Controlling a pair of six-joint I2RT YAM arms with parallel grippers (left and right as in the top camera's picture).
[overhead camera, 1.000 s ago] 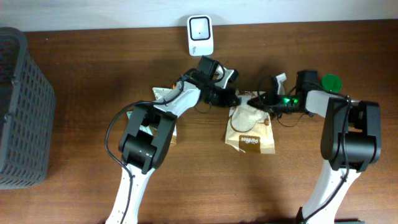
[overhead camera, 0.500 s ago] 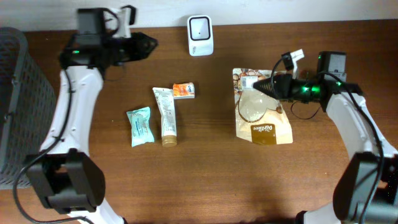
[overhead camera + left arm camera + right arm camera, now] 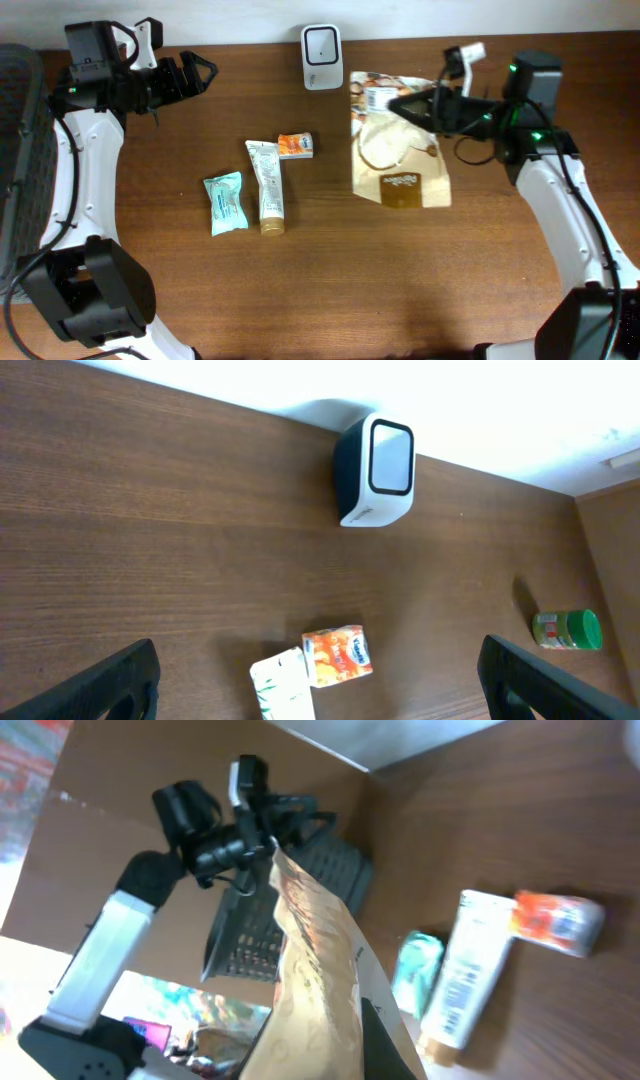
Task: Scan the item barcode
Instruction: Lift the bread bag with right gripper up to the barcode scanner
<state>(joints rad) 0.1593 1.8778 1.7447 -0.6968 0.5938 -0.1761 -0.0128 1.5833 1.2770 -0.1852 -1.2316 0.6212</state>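
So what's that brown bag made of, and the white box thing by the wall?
The brown bag looks like matte kraft paper with a shiny clear window, probably plastic film; it bends and creases softly. The white box looks like smooth hard plastic, with a glossy front pane that could be plastic or glass.

Brown pouch (image 3: 400,150), seemingly raised, near scanner (image 3: 322,57)

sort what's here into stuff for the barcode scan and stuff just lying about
For the job:
brown snack bag
white scanner
right gripper, shut on the bag

Lying about:
teal packet
white tube
orange packet
grey basket
green-lidded jar
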